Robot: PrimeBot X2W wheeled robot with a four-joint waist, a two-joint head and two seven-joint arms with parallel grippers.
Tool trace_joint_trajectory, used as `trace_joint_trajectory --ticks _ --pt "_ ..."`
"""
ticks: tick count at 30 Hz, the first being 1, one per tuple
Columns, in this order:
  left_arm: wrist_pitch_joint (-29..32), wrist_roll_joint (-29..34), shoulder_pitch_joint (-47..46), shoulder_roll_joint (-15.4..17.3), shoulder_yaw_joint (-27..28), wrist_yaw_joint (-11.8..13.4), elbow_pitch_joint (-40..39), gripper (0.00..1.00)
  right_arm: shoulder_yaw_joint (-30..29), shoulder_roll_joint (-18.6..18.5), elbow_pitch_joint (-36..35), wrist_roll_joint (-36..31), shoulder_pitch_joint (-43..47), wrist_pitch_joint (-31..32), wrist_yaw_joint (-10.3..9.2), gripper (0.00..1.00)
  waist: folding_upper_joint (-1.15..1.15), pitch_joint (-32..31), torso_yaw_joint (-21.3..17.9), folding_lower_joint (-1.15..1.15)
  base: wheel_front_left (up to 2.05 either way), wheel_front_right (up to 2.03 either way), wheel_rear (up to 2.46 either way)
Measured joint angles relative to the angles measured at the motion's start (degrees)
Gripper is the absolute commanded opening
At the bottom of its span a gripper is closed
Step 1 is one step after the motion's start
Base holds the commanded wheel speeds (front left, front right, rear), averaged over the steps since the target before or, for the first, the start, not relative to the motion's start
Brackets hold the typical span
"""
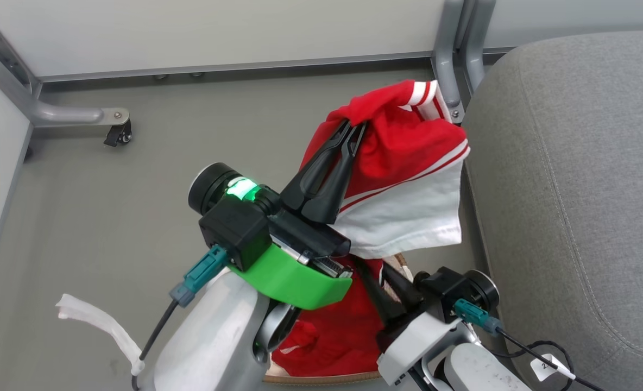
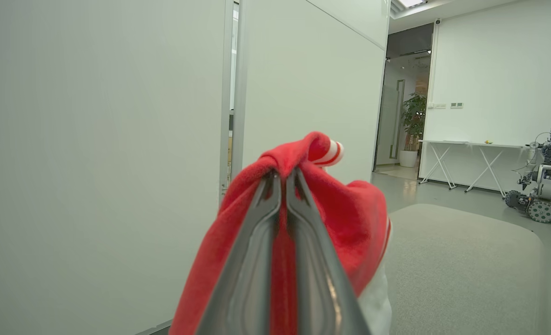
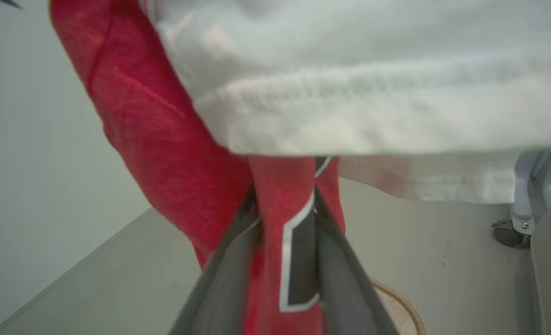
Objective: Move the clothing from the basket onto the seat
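My left gripper [image 1: 354, 127] is shut on a bunched fold of the red clothing [image 1: 403, 157], a jersey with white stripes and a white panel that hangs in the air just left of the grey seat [image 1: 571, 163]. In the left wrist view the gripper [image 2: 282, 174] pinches the red cloth [image 2: 350, 209], with the seat [image 2: 461, 260] beyond it. Lower down, my right gripper [image 1: 373, 266] reaches into red fabric over the basket [image 1: 321, 378]. In the right wrist view its jaws [image 3: 285, 195] close on a red strand with black-white lettering [image 3: 280, 204].
A grey metal frame leg with a caster wheel [image 1: 118, 133] stands on the floor at the back left, and pale wall panels run behind. A white strip [image 1: 99, 320] hangs off my left arm. Another robot [image 2: 543, 186] and a white table [image 2: 466, 149] stand far off.
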Motion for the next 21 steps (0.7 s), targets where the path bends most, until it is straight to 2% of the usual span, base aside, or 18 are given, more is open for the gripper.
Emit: trace_joint_trajectory --ticks 11,17,18,19,20,21 --pt "0.00 1.33 0.01 -0.01 3.21 0.42 4.75 0.00 0.08 -0.09 -1.33 0.55 0.64 0.00 -0.01 0.00 0.00 0.40 -0.16 0.00 0.00 0.00 0.00" --pt "0.00 7.11 0.16 0.60 3.42 0.60 9.03 0.00 -1.19 -0.15 -2.58 0.15 1.76 0.00 -0.01 0.00 0.00 0.64 -0.65 0.00 0.00 0.00 0.00" --pt "0.00 7.31 0.30 0.62 3.70 0.66 9.36 0.13 -1.20 -0.15 -2.63 0.11 1.76 0.00 -0.01 0.00 0.00 0.72 -0.77 0.00 0.00 0.00 0.00" --pt "0.00 7.68 0.49 0.63 3.92 0.69 9.69 0.47 -1.23 -0.18 -2.66 0.08 1.77 0.00 -0.01 0.00 0.00 0.80 -0.92 0.00 0.00 0.00 0.00" --pt "0.00 7.86 0.79 0.57 4.22 0.77 9.90 1.00 -1.38 -0.16 -2.68 0.03 1.79 0.00 -0.01 0.00 0.00 0.87 -1.07 0.00 0.00 0.00 0.00" --pt "0.00 8.12 1.16 0.54 4.67 1.14 9.98 1.00 -1.57 -0.18 -2.78 0.00 1.83 0.00 -0.01 0.00 0.00 0.95 -1.20 0.00 0.00 0.00 0.00"
